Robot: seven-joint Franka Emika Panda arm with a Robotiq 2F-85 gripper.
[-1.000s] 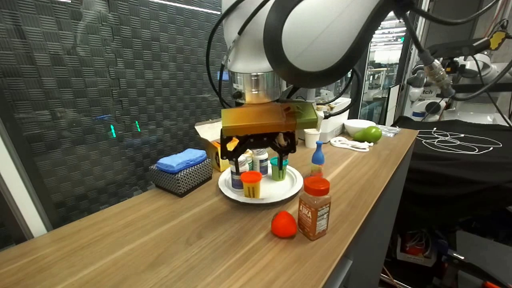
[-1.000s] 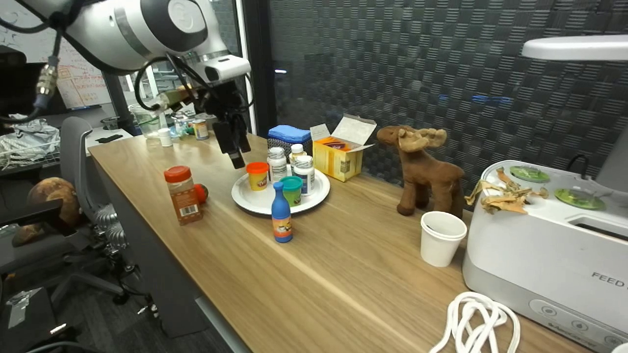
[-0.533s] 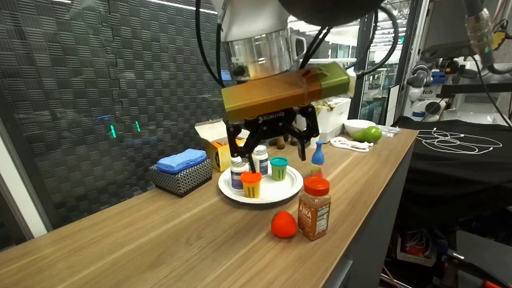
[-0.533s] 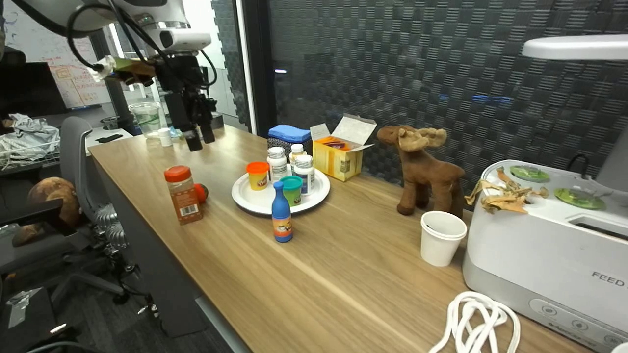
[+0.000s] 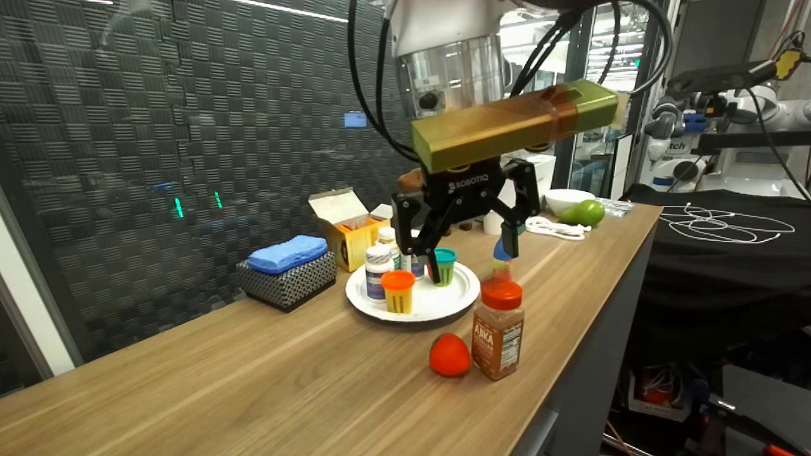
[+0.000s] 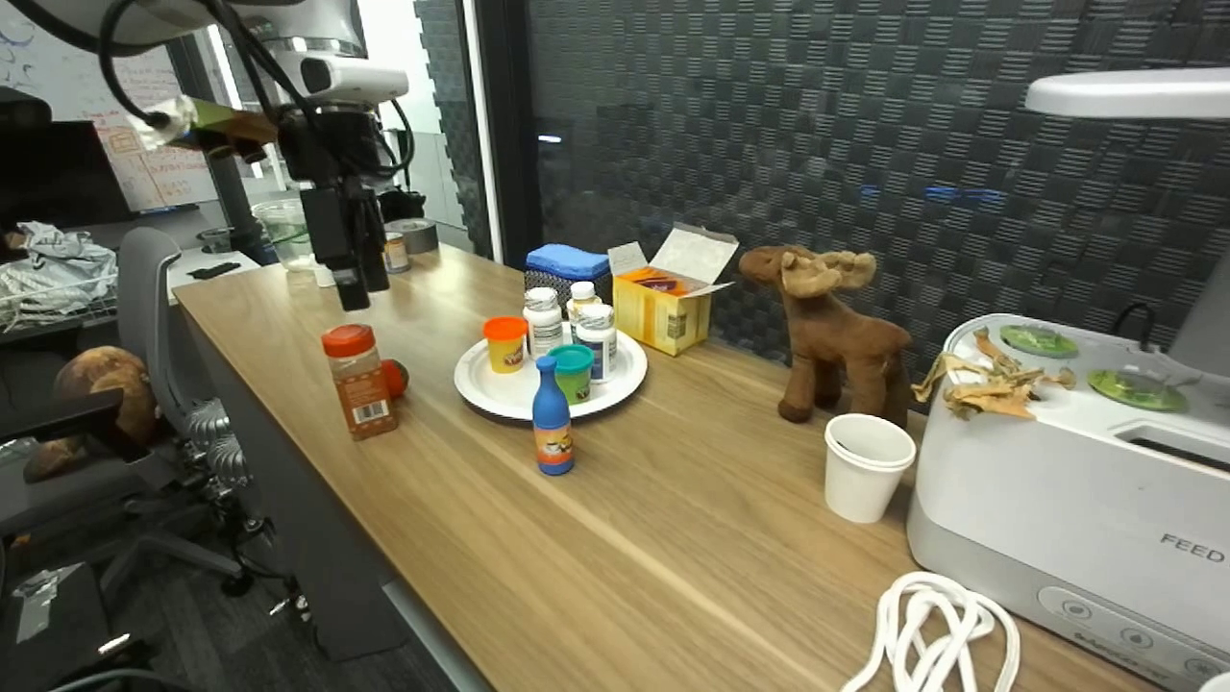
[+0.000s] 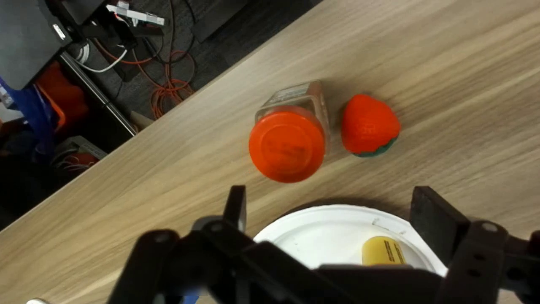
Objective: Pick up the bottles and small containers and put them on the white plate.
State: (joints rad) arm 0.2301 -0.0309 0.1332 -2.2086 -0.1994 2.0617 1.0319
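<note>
Just now we see the pincer (image 5: 473, 261) swing up and away from the plate (image 5: 443, 305), spread wide and holding nothing. Below it, white bottles (image 6: 544, 322) and two tubs (image 6: 504, 348) sit on that plate. The spice jar (image 7: 287, 145) stands upright on the table (image 6: 673, 538), lower than the pincer and ahead of it in the wrist view, just beside a red strawberry-shaped piece (image 7: 369, 122). So we judge the pincer free for another pick, probably the spice jar; the blue bottle (image 6: 553, 418), also below, waits off the plate too.
</note>
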